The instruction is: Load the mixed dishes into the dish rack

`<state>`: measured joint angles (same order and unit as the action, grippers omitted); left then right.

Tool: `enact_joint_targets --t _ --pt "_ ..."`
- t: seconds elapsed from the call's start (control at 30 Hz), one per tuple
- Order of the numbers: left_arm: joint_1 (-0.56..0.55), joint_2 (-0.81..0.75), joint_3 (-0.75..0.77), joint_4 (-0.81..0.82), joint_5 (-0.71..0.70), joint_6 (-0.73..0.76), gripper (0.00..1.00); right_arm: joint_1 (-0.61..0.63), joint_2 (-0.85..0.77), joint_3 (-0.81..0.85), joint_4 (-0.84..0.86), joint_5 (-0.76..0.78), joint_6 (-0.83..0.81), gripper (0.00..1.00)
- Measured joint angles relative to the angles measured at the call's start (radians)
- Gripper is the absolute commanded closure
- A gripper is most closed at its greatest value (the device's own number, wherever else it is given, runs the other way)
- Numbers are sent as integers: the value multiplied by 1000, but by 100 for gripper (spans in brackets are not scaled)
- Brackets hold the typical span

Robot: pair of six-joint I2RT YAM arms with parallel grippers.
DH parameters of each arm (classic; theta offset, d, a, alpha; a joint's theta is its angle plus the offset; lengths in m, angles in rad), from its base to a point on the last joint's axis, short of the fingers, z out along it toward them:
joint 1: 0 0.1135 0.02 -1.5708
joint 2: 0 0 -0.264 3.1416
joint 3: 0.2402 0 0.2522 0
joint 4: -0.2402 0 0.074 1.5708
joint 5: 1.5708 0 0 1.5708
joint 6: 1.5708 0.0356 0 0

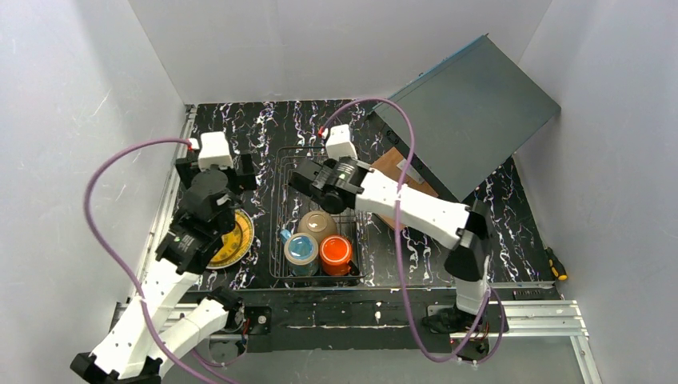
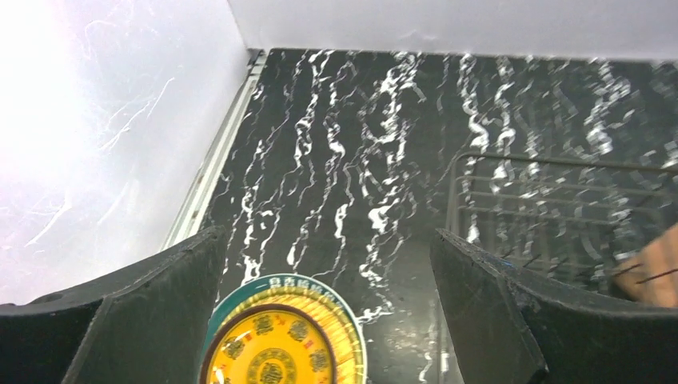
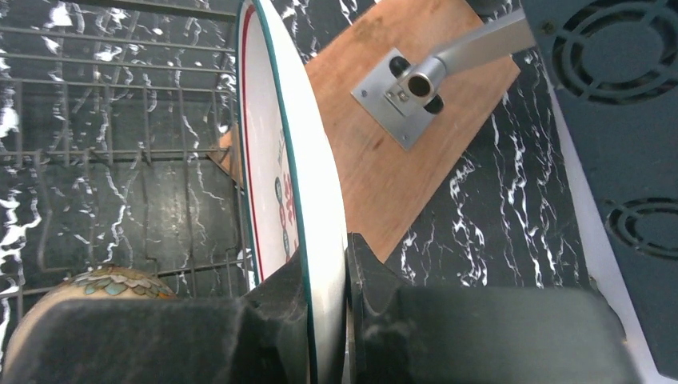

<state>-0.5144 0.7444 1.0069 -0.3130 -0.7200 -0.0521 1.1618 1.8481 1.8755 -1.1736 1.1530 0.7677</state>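
The dish rack point(image 1: 281, 210) stands mid-table. It holds an upturned white-and-tan bowl point(image 1: 317, 225), the blue mug point(image 1: 301, 250) and the orange mug point(image 1: 336, 252). My right gripper point(image 3: 328, 264) is shut on the rim of the white plate with coloured marks point(image 3: 276, 144). It holds the plate on edge over the rack's point(image 3: 120, 152) right side, above the bowl point(image 3: 104, 284). In the top view the right gripper point(image 1: 308, 180) is over the rack's far part. The yellow ornate plate point(image 1: 237, 238) lies flat on the table left of the rack. My left gripper point(image 2: 328, 264) is open and empty just beyond that plate point(image 2: 280, 340).
The brown wooden board point(image 3: 400, 160) lies right of the rack. On it rests the metal foot point(image 3: 408, 80) of the grey slanted panel point(image 1: 472, 112). White walls close in the left, far and right sides. A yellow-handled tool point(image 1: 557, 264) lies at the table's right edge.
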Motion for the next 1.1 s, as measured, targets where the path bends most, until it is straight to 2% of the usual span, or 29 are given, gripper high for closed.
enact_joint_targets --t 0.13,0.3,0.63,0.9,0.97,1.1 --pt "0 -8 -117 80 -31 74 3 -8 113 120 -209 0 159 99" --pt "0 -80 -189 146 -35 106 4 -11 149 130 -270 -16 225 99" --pt "0 -105 -201 177 -22 90 5 -68 97 -47 17 -155 34 99" --pt "0 -91 -203 175 -12 76 6 -122 82 -74 105 -223 -17 99" --pt "0 -87 -203 174 -9 74 6 -133 67 -95 126 -240 -16 91" --pt "0 -76 -203 170 -2 72 6 -148 52 -111 146 -266 -15 66"
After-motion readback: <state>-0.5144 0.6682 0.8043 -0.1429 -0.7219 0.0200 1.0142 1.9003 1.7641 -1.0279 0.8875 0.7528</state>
